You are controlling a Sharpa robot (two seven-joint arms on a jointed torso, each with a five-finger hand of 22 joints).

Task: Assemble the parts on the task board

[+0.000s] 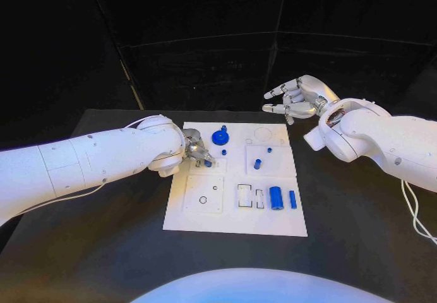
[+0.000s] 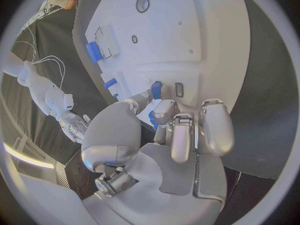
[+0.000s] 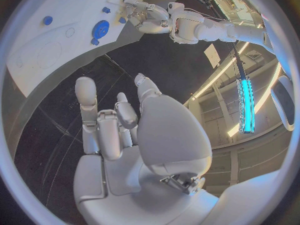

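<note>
Head view: I'm seeing the left hand (image 1: pixel 194 150) working low over the left-middle of the task board (image 1: pixel 235 221), fingers (image 2: pixel 153 96) pinching a small blue part (image 2: pixel 156 89) above the board surface. Left wrist view is showing that part beside a small dark slot (image 2: pixel 179 89); whether it's lined up with a slot of its own, I can't tell. Right hand (image 1: pixel 293 100) is hovering off the board's far right corner, fingers partly open, holding nothing.

Judgement on the step: I'm reading this as insertion of the pinched part. To do it well I'm keeping the part upright, lining it w/ its opening before pressing, and pushing straight down, no sideways drag.

Board condition: white plate lying flat on the black bench (image 1: pixel 109 240), approx. centred. Blue gear (image 1: pixel 220 136) is sitting near the far edge. Blue cylinder (image 1: pixel 275 197) and thinner blue bar (image 1: pixel 292 199) are lying side by side at the near right, next to rectangular recesses (image 1: pixel 244 195).
</note>
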